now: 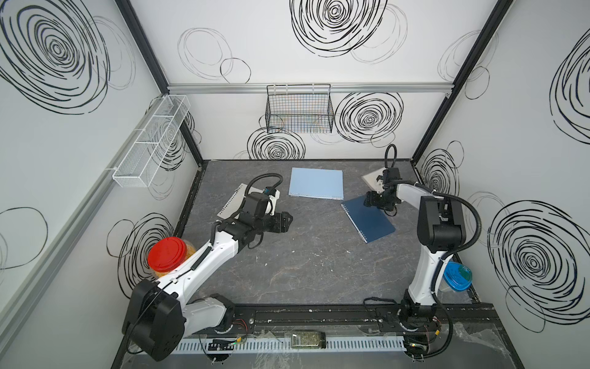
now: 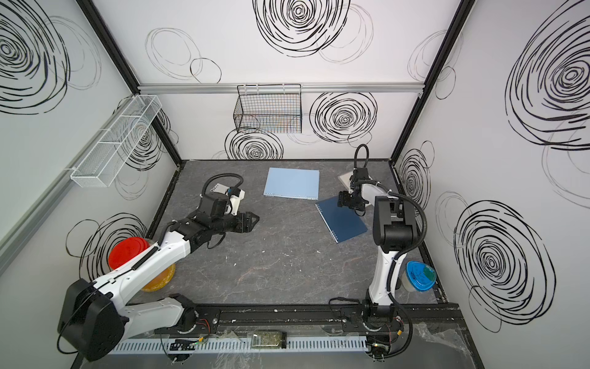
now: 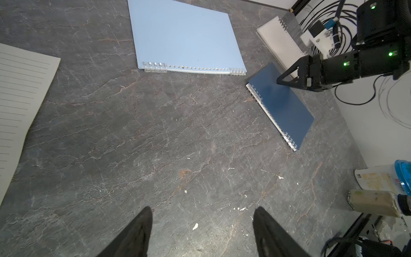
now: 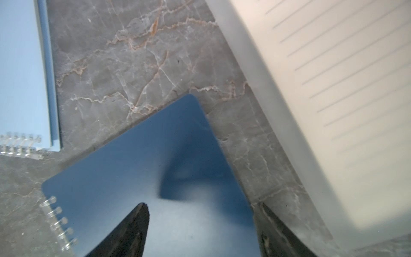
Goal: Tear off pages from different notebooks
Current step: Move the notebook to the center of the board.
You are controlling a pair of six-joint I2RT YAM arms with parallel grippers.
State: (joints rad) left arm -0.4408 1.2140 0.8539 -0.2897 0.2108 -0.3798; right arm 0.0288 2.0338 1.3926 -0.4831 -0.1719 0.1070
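Hovering over a corner of the dark navy wire-bound notebook (image 1: 370,223), flat on the grey marbled table (image 1: 303,271), the right fingers (image 4: 135,231) are held wide and empty, its wire spine slanting along the edge away from them.

I saw a dark marbled desk (image 1: 303,271) carrying a light-blue notebook (image 1: 316,183), a navy notebook (image 1: 372,225), a clear-covered notebook (image 3: 278,42) and a loose lined page (image 3: 20,100).
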